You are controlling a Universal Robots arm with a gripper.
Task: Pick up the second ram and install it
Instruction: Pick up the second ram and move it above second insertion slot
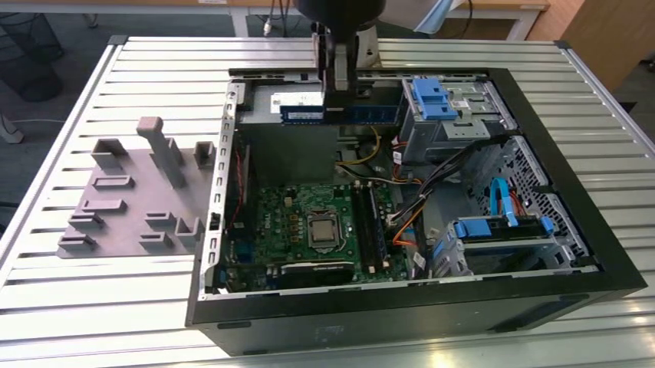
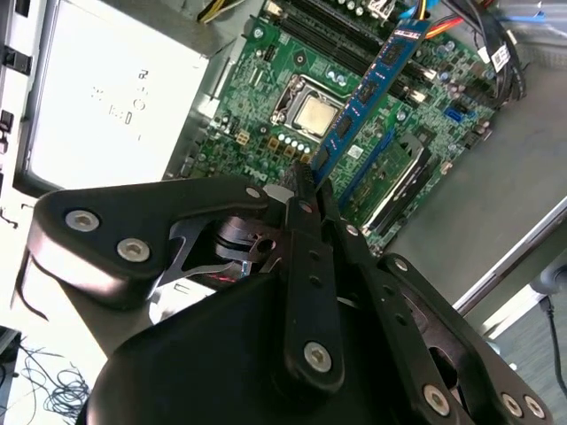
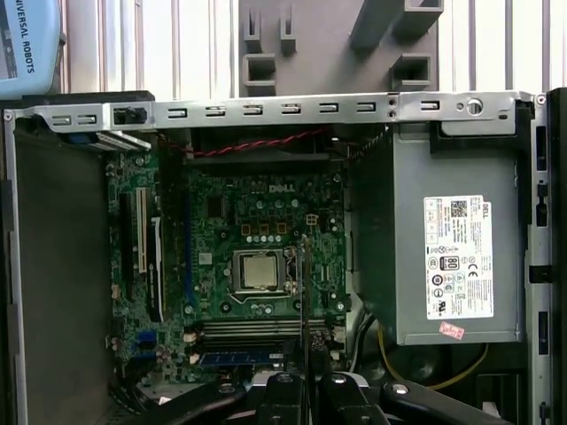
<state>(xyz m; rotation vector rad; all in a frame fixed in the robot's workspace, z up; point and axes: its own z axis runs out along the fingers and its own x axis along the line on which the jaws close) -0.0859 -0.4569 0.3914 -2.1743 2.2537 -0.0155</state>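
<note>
Arm (image 1: 341, 11) vertical, gripper (image 1: 339, 93) pointing down, fingers (image 2: 306, 230) clamped on second ram (image 1: 303, 114).

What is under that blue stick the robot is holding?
The green motherboard and its processor lie below the second ram, clamped in the gripper. The gripper's black body hides whatever lies under the stick's near end.
</note>
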